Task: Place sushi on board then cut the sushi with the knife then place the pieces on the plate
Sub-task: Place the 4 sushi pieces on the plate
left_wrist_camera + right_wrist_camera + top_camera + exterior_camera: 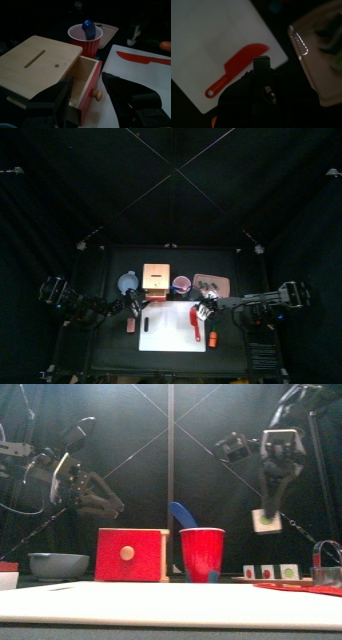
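Sushi roll (269, 571), except for one piece, is on the pink tray (223, 280) at the desk's back right, not on the board. In the front view I see three pieces side by side.

White cutting board (167, 333) lies at the desk's front centre. Red knife (236, 70) lies flat on the board near its right edge. Nothing is gripping it.

Right gripper (261, 62) hangs over the board's right side, above the red knife and clear of it. Its fingers are closed on a white sushi piece with a green centre. The front view puts it well up off the desk.

Left gripper (90, 85) hovers at the front of the wooden box (40, 60), higher than the box top in the front view. Its fingers are spread wide and empty. From the wrist camera the drawer knob (97, 94) sits in the gap between them, and I see no contact.

The box stands at the back of the desk, left of centre, just behind the board. Its red drawer stands partly out.

Red cup (85, 42) is just beside the box on its right, with the blue knife (87, 27) standing in it. Blue-grey bowl (58, 565) is left of the box.

A small orange toy (211, 338) lies on the desk just off the board's right edge, near the front. I can't make out what it is.
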